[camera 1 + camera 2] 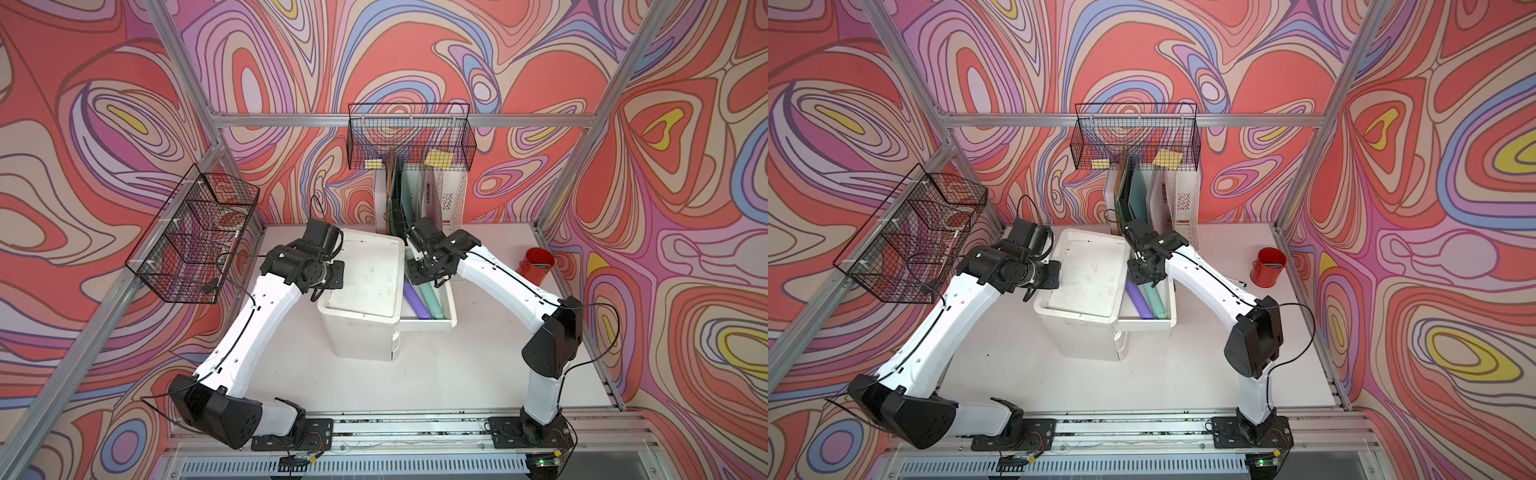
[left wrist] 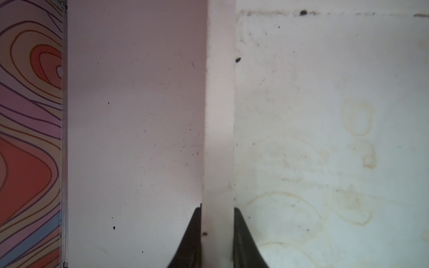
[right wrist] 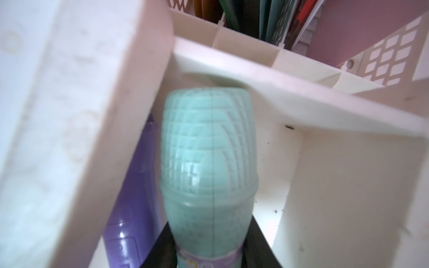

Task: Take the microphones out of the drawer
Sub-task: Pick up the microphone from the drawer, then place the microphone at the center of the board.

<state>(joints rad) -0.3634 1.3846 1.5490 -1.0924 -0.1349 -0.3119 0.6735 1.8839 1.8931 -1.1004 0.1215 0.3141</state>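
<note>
We see right jaws apparently closed on the teal microphone below its head, long axis along the drawer; left jaws clamp the cabinet rim.

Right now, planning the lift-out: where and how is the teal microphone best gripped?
Grip the teal microphone at its neck, under the head, from above: it lies lengthwise in the open drawer, and the purple microphone alongside and drawer walls would likely block side approaches.
</note>
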